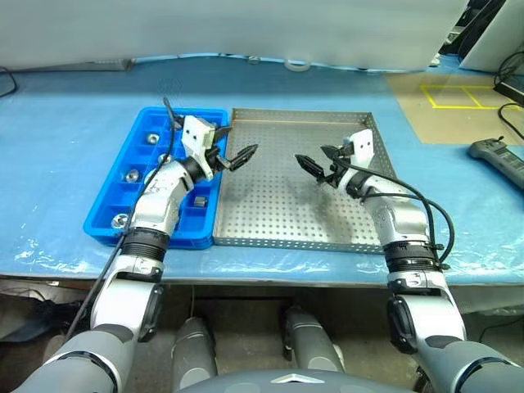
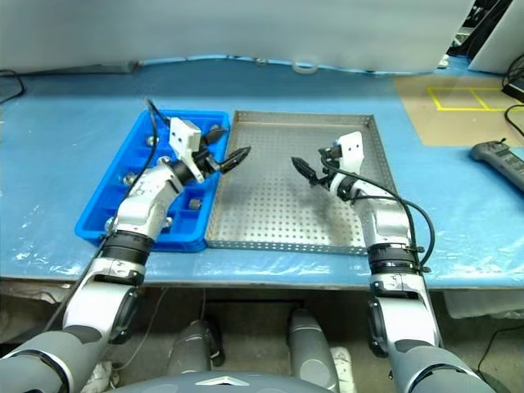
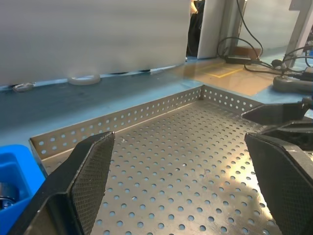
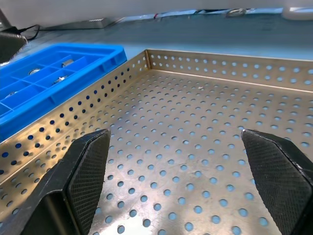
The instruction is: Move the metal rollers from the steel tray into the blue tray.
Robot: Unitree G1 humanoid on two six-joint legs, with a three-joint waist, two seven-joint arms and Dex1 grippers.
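Both claws of the humanoid hang spread wide and empty above the steel tray point(image 1: 278, 205), facing each other across it. The left gripper point(image 1: 232, 157) hovers over the tray's left edge, just beside the blue tray point(image 1: 110, 205), its two black fingers point(image 3: 90, 169) parted to full stretch with nothing between them. The right gripper point(image 1: 321, 165) hangs over the tray's right half, its own fingers point(image 4: 88, 169) just as far apart and touching nothing.

Beneath them, the perforated floor of the steel tray lies bare, with only rows of holes and the low punched rim in the wrist views.

The metal rollers point(image 1: 131, 174) sit in the blue tray alongside: shiny pieces rest singly in its small square compartments, one near the far end, one midway down the left column, one at the near corner, and a darker piece in a compartment near the steel tray's edge. The left forearm covers part of the grid.

Both trays rest side by side, touching, on a blue-covered table point(image 1: 57, 147). A grey handset point(image 1: 499, 157) lies at the far right.
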